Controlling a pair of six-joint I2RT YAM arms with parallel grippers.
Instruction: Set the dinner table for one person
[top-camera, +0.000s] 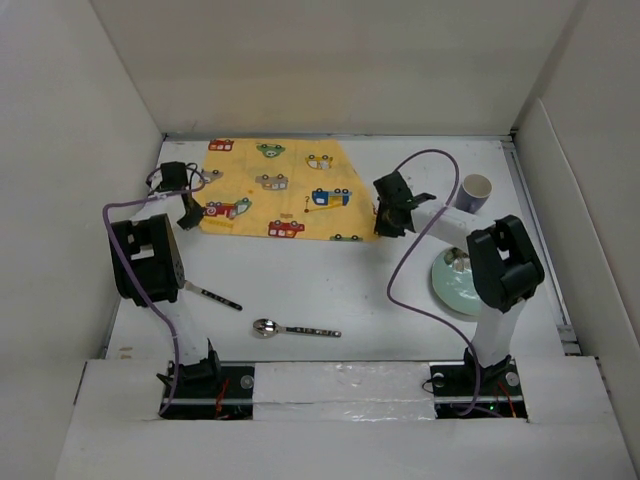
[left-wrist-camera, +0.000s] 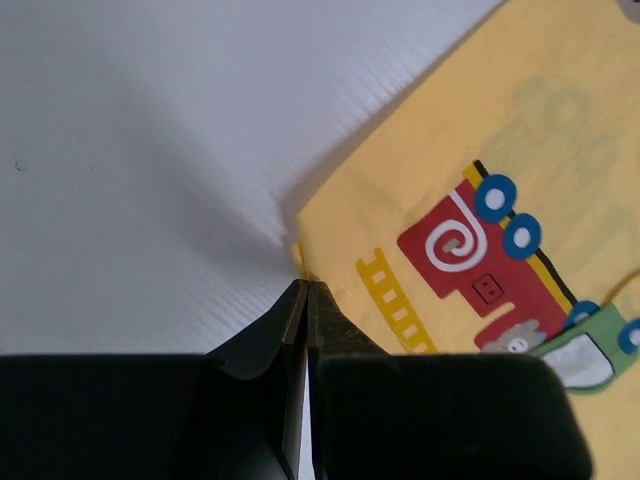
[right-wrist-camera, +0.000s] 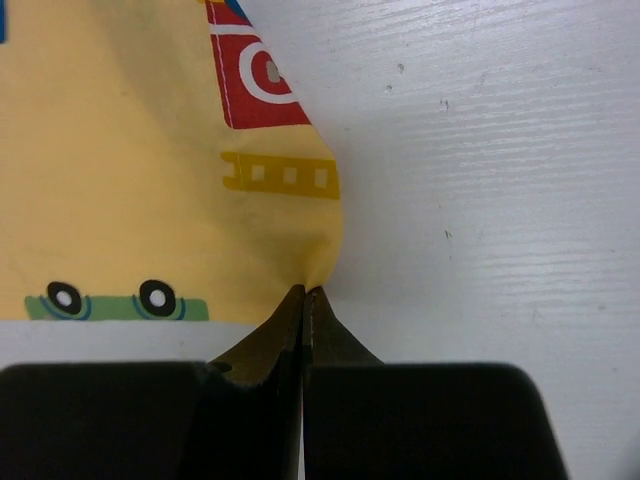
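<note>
Both arms are on the placemat (top-camera: 285, 190), one near corner each.

- Left gripper (top-camera: 190, 214): jaws closed. In the left wrist view the tips (left-wrist-camera: 303, 285) meet right at the mat's near-left corner (left-wrist-camera: 500, 150). It looks like a pinch on the cloth edge, with very little material in the bite.
- Right gripper (top-camera: 386, 222): jaws closed on the near-right corner. In the right wrist view the cloth (right-wrist-camera: 130, 180) puckers into the tips (right-wrist-camera: 304, 292), so this grip looks firmer.

Key geometry: the mat lies flat in the far half of the dinner table (top-camera: 330, 290), centre-left. Its long axis runs left-right and its whole body is on the far side of both jaws. The near edge spans gripper to gripper. The right side edge slants, so the mat isn't square to the table.

Likely step: drag the mat toward the near side and square it up. That needs both arms to move together to keep the near edge taut. If one leads, the mat skews or the left corner slips out.

Also in the drag path or nearby:
- Spoon (top-camera: 290, 328) at near centre, handle pointing right.
- A second utensil (top-camera: 215, 297) at near left, partly under the left arm. Can't tell whether it's a fork or a knife.
- Pale green plate (top-camera: 448, 290) at near right, partly hidden by the right arm.
- Cup (top-camera: 477, 190) at far right, well apart from the mat.

Setting is barely started, since nothing is on the mat yet.
</note>
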